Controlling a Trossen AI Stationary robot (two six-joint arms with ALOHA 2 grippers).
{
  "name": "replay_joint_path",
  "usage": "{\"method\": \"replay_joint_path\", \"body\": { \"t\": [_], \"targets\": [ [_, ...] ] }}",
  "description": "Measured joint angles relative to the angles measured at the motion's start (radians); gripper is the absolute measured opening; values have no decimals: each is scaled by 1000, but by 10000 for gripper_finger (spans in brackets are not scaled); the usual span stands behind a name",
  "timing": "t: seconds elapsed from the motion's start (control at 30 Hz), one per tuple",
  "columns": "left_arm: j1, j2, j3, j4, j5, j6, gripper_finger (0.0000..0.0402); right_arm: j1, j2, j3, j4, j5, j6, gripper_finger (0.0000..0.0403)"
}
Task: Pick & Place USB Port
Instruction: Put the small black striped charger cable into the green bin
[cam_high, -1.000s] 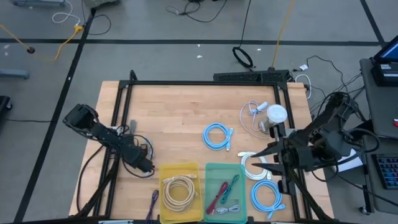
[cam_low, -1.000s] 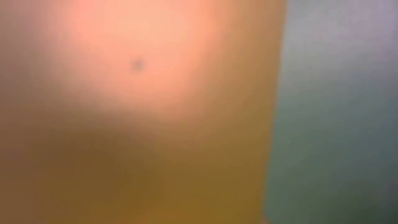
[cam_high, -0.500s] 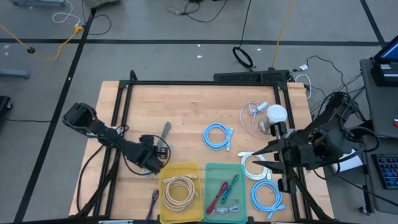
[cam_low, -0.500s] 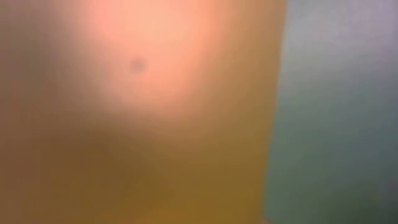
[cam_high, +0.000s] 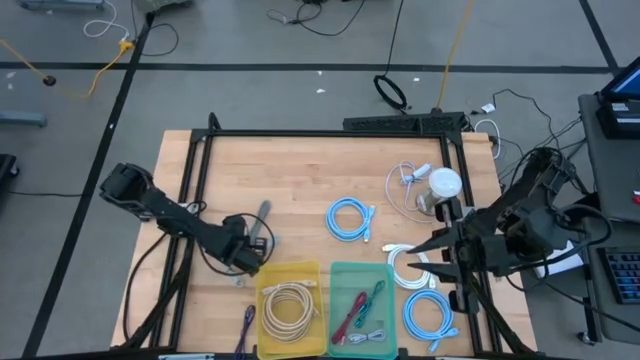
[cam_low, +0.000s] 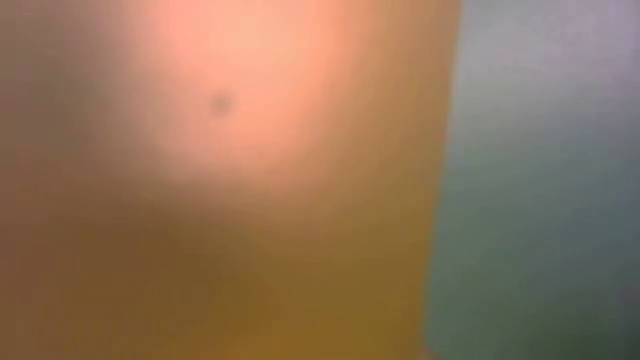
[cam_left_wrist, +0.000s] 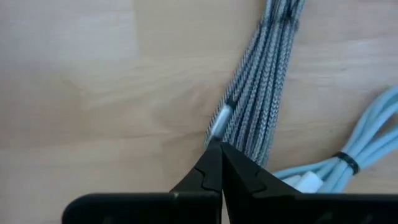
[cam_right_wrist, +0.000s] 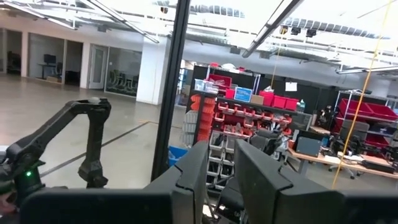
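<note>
A grey braided USB cable bundle (cam_high: 263, 216) (cam_left_wrist: 264, 81) stretches from my left gripper (cam_high: 246, 253) (cam_left_wrist: 219, 148) toward the table's far edge. A silver plug (cam_left_wrist: 219, 120) shows just beyond the shut fingertips. My right gripper (cam_high: 437, 256) (cam_right_wrist: 222, 180) waits open over the table's right side, above a white cable coil (cam_high: 410, 268), touching nothing. A yellow bin (cam_high: 264, 300) holding a cream cable and a green bin (cam_high: 335, 272) holding red and green cables stand at the near edge. The low view shows only an orange and teal blur. My left gripper pinches the near end of the grey cable bundle (cam_left_wrist: 239, 140) between its fingertips, beside the silver plug. The fingers lie along the bundle, which runs away from them toward the far edge. Whether the bundle is off the wood I cannot tell.
A light blue cable coil (cam_high: 350, 218) (cam_left_wrist: 367, 137) lies right of the grey bundle, another (cam_high: 430, 315) at the near right. A white cable and round white thing (cam_high: 443, 184) sit far right. A purple cable (cam_high: 247, 325) lies left of the yellow bin. Bare wood (cam_high: 290, 170) spreads across the far left.
My left gripper has moved toward the table's right, closer to the yellow bin, and has turned. The grey cable bundle has come along with it and now points from the gripper toward the far edge. The right arm has kept still.
</note>
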Motion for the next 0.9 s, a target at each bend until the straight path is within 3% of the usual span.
{"method": "replay_joint_path", "body": {
  "t": [0.37,0.6,0.7,0.9],
  "targets": [
    [1,-99,13,45,-81,62,9,-1,0,0,0,1,-25,73],
    [54,-216,39,14,-213,152,18,-9,2,-10,7,8,-18,73],
    [156,-266,39,11,-112,281,62,-17,3,-14,8,12,-9,73],
    [373,-273,38,40,68,533,223,-41,12,-15,8,32,4,73]
  ]
}}
